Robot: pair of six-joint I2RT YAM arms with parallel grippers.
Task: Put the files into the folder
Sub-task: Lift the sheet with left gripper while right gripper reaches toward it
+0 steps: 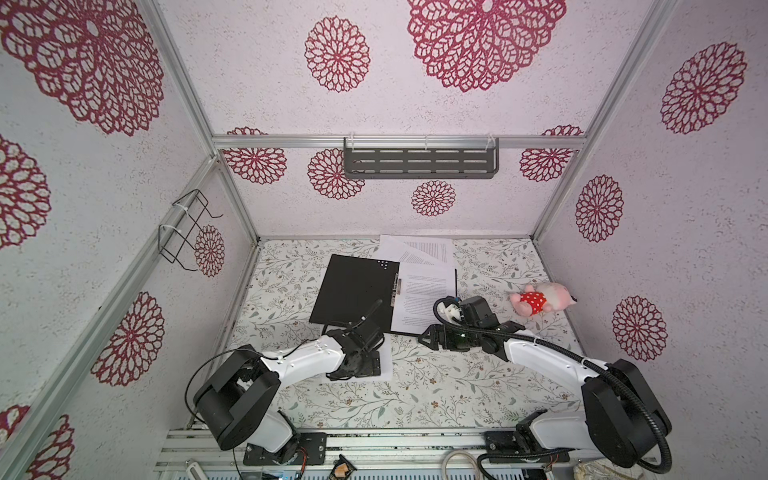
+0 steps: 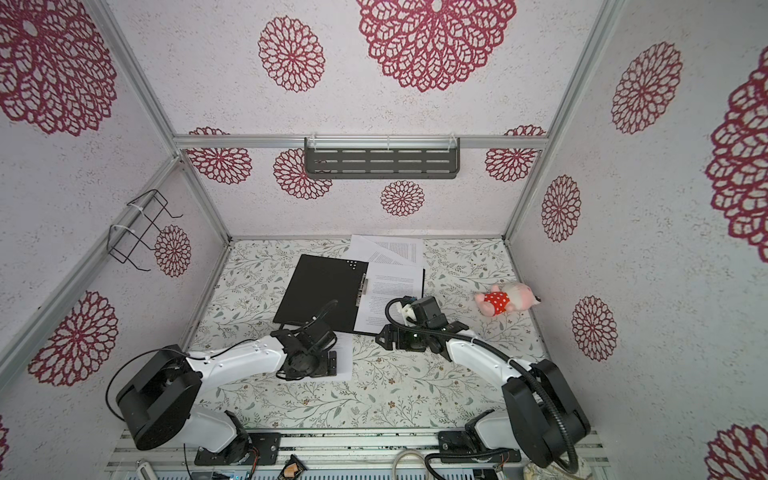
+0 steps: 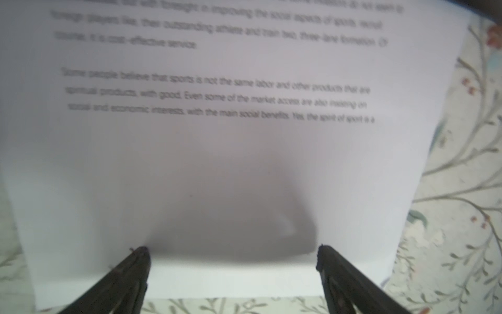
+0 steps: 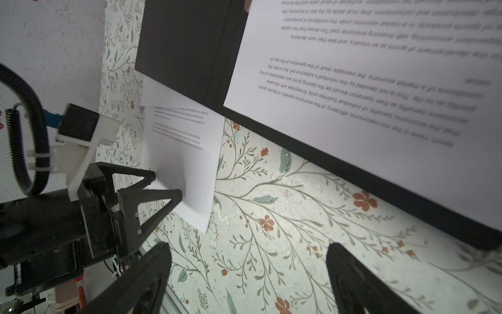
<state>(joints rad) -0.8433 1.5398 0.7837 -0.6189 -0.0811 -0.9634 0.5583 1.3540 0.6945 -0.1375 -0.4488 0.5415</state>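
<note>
The folder (image 1: 353,291) lies open, black inside up, with a metal clip (image 1: 397,286) along its spine. One printed sheet (image 1: 426,297) rests on its right flap. More files (image 1: 419,249) lie fanned behind it. Another sheet (image 3: 244,163) lies at the folder's front edge, partly under the left flap in the right wrist view. My left gripper (image 3: 232,251) stands open over this sheet (image 1: 386,361), a fingertip (image 3: 142,254) on either side of its near part. My right gripper (image 4: 248,248) is open above bare cloth by the folder's front edge (image 4: 353,174), nothing between its fingers.
A pink plush toy (image 1: 540,299) in a red dotted dress lies at the right of the floral table. A grey slotted shelf (image 1: 419,162) hangs on the back wall and a wire rack (image 1: 187,228) on the left wall. Aluminium frame posts stand at the corners.
</note>
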